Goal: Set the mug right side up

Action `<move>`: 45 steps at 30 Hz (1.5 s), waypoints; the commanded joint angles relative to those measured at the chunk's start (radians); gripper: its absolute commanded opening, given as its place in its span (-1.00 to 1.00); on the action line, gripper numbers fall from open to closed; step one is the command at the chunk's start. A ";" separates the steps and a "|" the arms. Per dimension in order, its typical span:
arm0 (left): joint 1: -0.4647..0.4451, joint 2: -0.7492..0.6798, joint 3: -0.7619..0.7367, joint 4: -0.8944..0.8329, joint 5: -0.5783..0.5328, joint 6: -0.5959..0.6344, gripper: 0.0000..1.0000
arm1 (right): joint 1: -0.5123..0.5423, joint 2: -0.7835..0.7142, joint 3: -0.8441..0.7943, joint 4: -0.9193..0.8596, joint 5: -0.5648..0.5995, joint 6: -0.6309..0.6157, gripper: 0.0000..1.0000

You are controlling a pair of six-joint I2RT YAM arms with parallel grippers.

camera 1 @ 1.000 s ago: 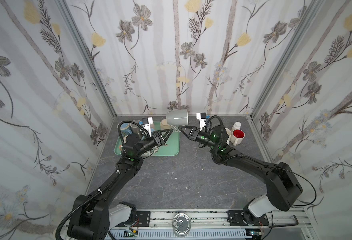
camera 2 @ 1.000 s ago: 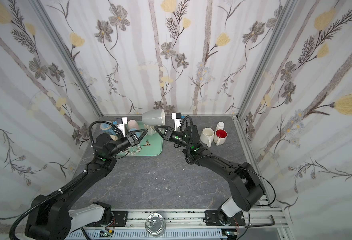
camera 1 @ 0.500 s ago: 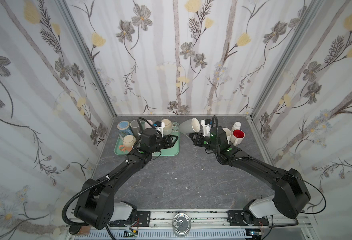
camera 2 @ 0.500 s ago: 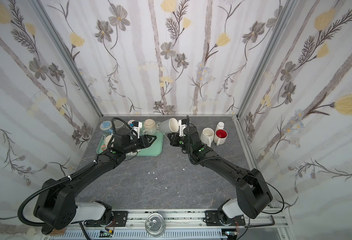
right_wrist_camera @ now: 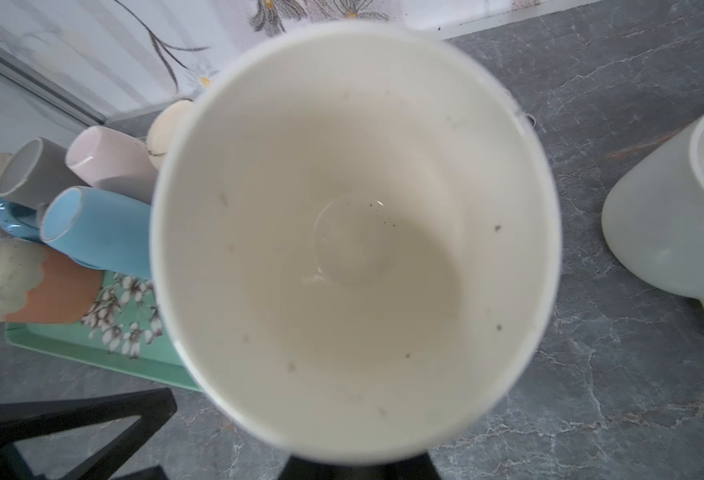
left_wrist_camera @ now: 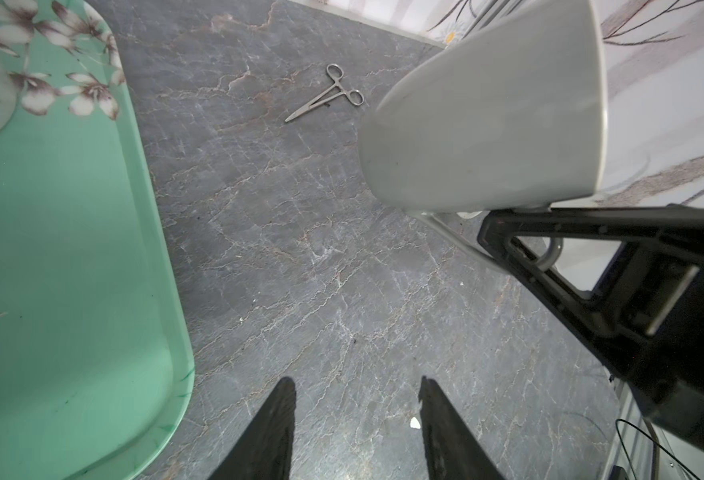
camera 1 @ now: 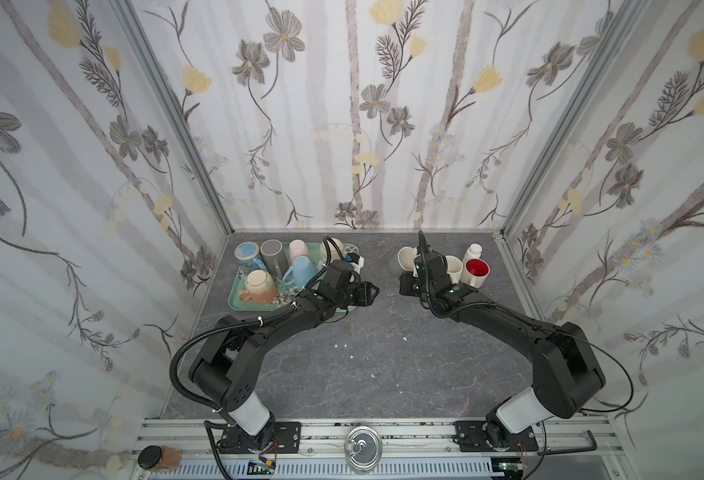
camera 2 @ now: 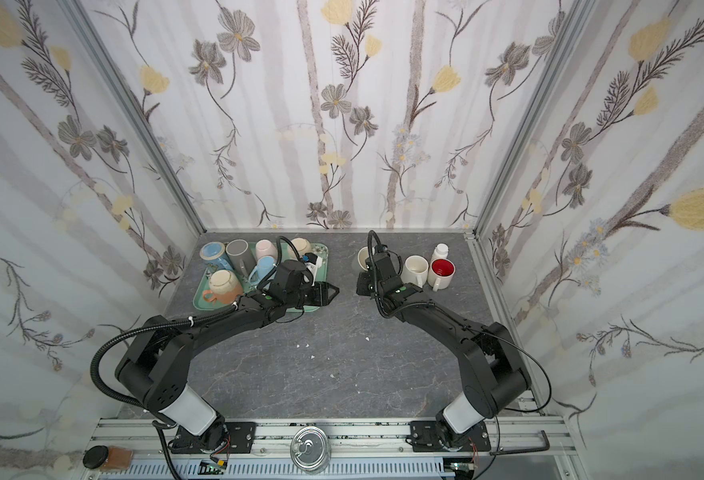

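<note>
Handover finished: a second ago both arms pinched the white tapered ceramic mug (camera 1: 406, 257) in mid-air between them, mouth facing sideways. Now only the right gripper (camera 1: 407, 279) has it, jaws clenched low on the mug, apparently at the handle side; the exact contact is hidden. The mug has come down to about 1 o'clock on the grey marble-look counter (camera 1: 362, 353), mouth only partly up, its inside filling the right wrist view. It looks strongly tilted, and I cannot tell if the base touches the counter yet. The left gripper (left_wrist_camera: 354, 384) has let go and pulled back; its jaws are parted with nothing between them, over bare counter just beside the mint-green flowered tray (left_wrist_camera: 72, 257) at 10 o'clock. A plain white mug (camera 1: 454, 266) stands near, at 3 o'clock of the held one, and a red-lined white mug (camera 1: 478, 268) is just past that. Thin steel forceps (left_wrist_camera: 325, 95) lie on the counter, apart from the mug. Judgement: the flip is only partly done; what's left is to level the mug, set it down and release. Risk: letting go while it is tilted could tip it, or it could bump the neighbouring mug.
</note>
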State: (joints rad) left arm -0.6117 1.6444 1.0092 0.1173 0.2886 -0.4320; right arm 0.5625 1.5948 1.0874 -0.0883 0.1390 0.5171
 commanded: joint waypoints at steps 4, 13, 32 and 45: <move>-0.002 0.025 0.008 -0.008 -0.004 0.057 -0.05 | -0.017 0.120 0.093 -0.068 0.145 -0.060 -1.00; 0.026 0.019 -0.026 -0.015 0.009 0.080 -0.05 | -0.103 0.179 0.097 -0.085 0.180 -0.101 -1.00; 0.049 0.011 -0.052 0.007 0.025 0.084 -0.08 | -0.151 0.229 0.108 -0.105 0.240 -0.147 -1.00; 0.049 -0.003 -0.043 -0.010 0.014 0.082 -0.08 | -0.149 0.227 0.105 -0.131 0.235 -0.140 -0.32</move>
State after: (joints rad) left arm -0.5629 1.6508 0.9615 0.1005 0.3145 -0.3588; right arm 0.4122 1.8347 1.1858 -0.2195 0.3477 0.3805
